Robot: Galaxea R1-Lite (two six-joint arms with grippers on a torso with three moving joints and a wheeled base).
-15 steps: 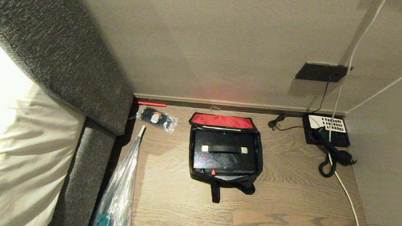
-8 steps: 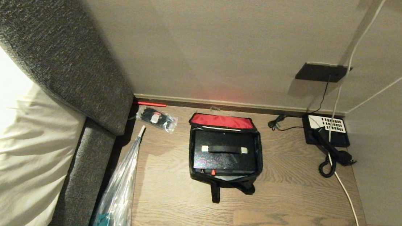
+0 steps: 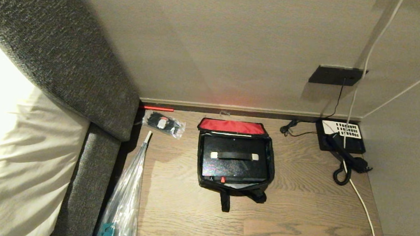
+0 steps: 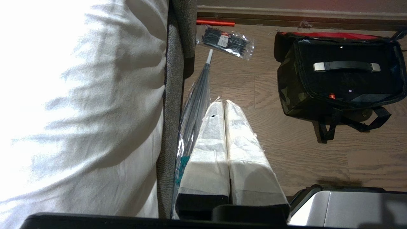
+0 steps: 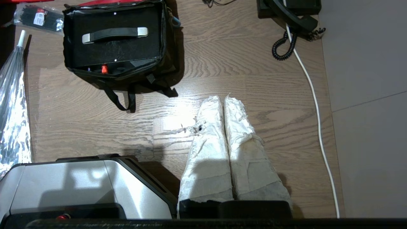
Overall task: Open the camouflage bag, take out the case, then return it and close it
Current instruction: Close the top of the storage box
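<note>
Right wrist view shows the right gripper [image 5: 223, 100] closed on nothing, held over bare floor [image 5: 241, 76] near the robot; the left gripper [image 4: 224, 104] is likewise closed and empty, near the bed [image 4: 79, 95]. One bag [image 3: 235, 159] sits mid-floor by the far wall, lid back, red lining showing. One case [image 3: 235, 157] lies inside it. Opening looks done; whether the case has been out I cannot tell. Closing remains. One phone [image 3: 341, 139] sits right, one packet [image 3: 164, 124] left.

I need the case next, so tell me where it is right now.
The case lies inside the open camouflage bag on the floor, mid head view, between the clear packet on the left and the phone on the right.
</note>
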